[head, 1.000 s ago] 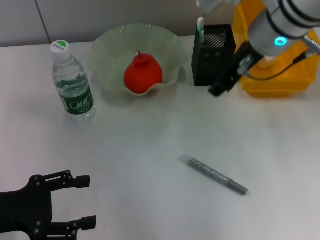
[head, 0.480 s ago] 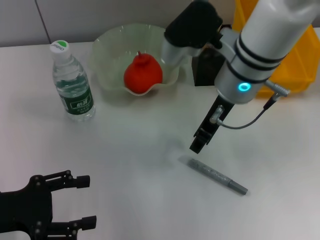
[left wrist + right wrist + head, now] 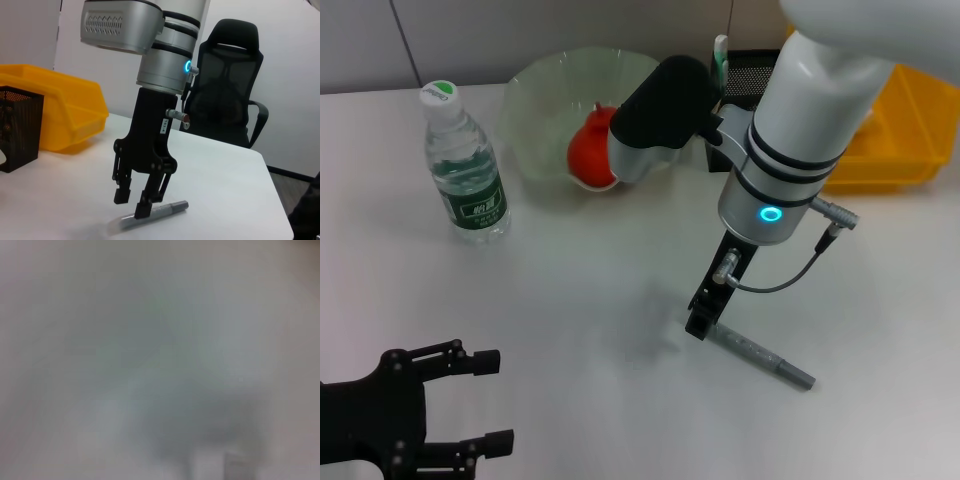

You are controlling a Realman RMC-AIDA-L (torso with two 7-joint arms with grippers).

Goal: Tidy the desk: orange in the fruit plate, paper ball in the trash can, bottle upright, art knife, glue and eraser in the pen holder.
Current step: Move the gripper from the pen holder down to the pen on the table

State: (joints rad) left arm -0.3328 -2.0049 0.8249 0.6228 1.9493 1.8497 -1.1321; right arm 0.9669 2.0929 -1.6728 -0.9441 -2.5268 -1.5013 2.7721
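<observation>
The grey art knife point(image 3: 761, 359) lies flat on the white desk point(image 3: 570, 300). My right gripper point(image 3: 700, 320) is open and low over the knife's left end. In the left wrist view the right gripper point(image 3: 131, 203) has its fingers apart around the knife point(image 3: 162, 210). The orange point(image 3: 588, 152) sits in the pale green fruit plate point(image 3: 535, 95), partly hidden by my right arm. The bottle point(image 3: 466, 165) stands upright. A green-and-white glue stick point(image 3: 720, 55) stands in the black pen holder point(image 3: 757, 70). The yellow trash can point(image 3: 905, 125) is behind. My left gripper point(image 3: 488, 402) is open, parked at the front left. The paper ball is in the trash can, partly hidden by my right arm. The eraser is out of view.
My right arm's elbow hangs over the fruit plate and pen holder. In the left wrist view, the trash can point(image 3: 60, 115) and pen holder point(image 3: 17, 127) stand behind the gripper, with a black office chair point(image 3: 227, 85) beyond the desk's far edge.
My right arm has swung from beside the pen holder forward and down, and its gripper is now at the art knife's left end. The left arm has not moved.
</observation>
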